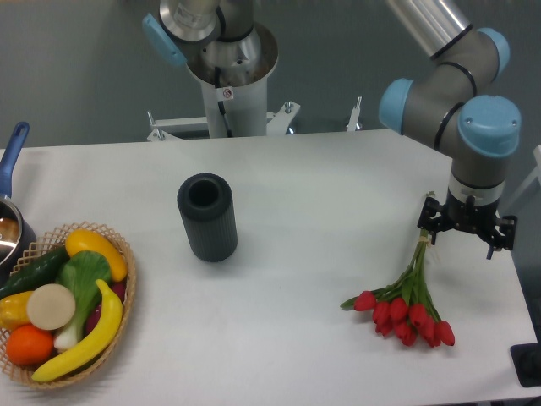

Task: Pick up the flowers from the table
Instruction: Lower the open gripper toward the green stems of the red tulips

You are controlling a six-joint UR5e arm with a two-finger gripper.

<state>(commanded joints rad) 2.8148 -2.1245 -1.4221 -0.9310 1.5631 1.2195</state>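
At the stem end of the flowers (406, 306), the gripper (463, 230) hangs well above the table; its jaws do not pinch the stems. The buds rest on the tabletop (321, 203), so lifting seems left. Left of the flowers stand a dark cylinder (207, 216) and a wicker basket (118, 288); behind, a grey wall.

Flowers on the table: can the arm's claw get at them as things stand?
Probably yes. The claw sits right over the stem ends of the flowers, which lie flat on the table with nothing around them; the dark cylinder stands well away.
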